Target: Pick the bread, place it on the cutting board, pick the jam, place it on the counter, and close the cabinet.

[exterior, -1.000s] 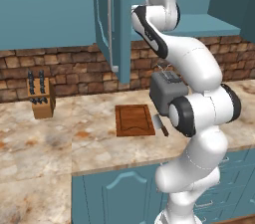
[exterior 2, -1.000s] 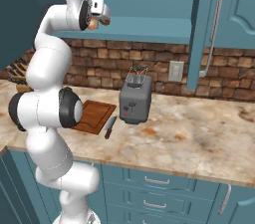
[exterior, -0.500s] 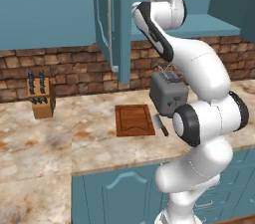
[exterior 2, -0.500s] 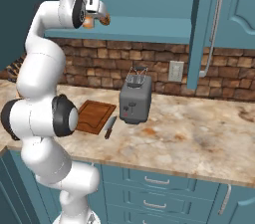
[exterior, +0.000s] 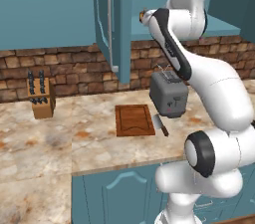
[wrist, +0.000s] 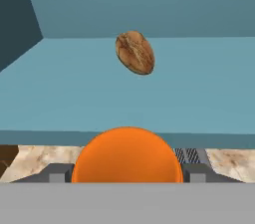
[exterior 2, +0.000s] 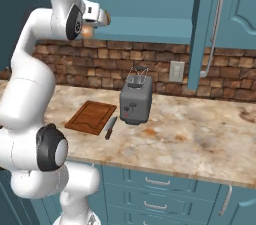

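My gripper (wrist: 127, 174) is shut on the jam (wrist: 127, 156), an orange jar that sits between the two fingers at the front edge of the cabinet shelf. The bread (wrist: 135, 52), a mottled brown lump, lies farther back on that teal shelf. From the sides, the gripper (exterior 2: 91, 28) holds the jam (exterior 2: 88, 32) high at the open cabinet, well above the counter (exterior 2: 200, 139). The bread (exterior: 144, 17) shows just right of the open cabinet door (exterior: 112, 24). The dark cutting board (exterior: 134, 120) lies bare on the counter, left of the toaster.
A grey toaster (exterior 2: 136, 100) stands by the board, with a knife (exterior 2: 110, 127) between them. At the left wall is a knife block (exterior: 41, 99). The other cabinet door (exterior 2: 207, 24) hangs open to the right of the shelf.
The arm's upper links have swung and sunk. The hand stays at the cabinet opening with the jam in it, shifted only slightly.
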Controlling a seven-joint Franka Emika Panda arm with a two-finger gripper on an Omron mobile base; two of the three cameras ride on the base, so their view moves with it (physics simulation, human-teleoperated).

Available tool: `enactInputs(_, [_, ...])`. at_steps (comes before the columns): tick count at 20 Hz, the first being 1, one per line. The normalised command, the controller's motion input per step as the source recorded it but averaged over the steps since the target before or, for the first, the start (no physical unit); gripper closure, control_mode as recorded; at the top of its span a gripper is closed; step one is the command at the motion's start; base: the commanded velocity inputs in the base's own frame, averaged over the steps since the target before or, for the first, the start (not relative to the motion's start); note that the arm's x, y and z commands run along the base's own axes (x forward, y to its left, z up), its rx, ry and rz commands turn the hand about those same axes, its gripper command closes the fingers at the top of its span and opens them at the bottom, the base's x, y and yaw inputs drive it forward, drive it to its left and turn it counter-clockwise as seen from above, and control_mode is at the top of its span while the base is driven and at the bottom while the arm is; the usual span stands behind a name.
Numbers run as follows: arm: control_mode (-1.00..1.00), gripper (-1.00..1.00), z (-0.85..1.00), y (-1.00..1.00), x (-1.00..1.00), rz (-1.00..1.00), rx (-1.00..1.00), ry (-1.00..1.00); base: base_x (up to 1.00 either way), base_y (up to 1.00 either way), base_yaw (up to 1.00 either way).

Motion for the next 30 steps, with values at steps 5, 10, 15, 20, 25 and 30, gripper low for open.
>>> enactInputs(5, [-1.00, 1.00, -0.45, -0.44, -0.73, 0.03, -0.01, -0.07, 0.00, 0.00, 0.00])
enactInputs(10, [-1.00, 1.00, -0.46, -0.34, -0.51, 0.00, -0.06, -0.03, 0.00, 0.00, 0.00])
enactInputs(15, [-1.00, 1.00, -0.41, -0.36, -0.17, 0.00, -0.06, -0.01, 0.00, 0.00, 0.00])
enactInputs(20, [-1.00, 1.00, -0.27, -0.54, -0.11, -0.01, 0.00, 0.00, 0.00, 0.00, 0.00])
enactInputs(25, [-1.00, 1.00, -0.18, -0.60, 0.00, -0.11, -0.01, 0.00, 0.00, 0.00, 0.00])
enactInputs(30, [-1.00, 1.00, -0.20, -0.51, -0.01, -0.13, -0.01, 0.03, 0.00, 0.00, 0.00])
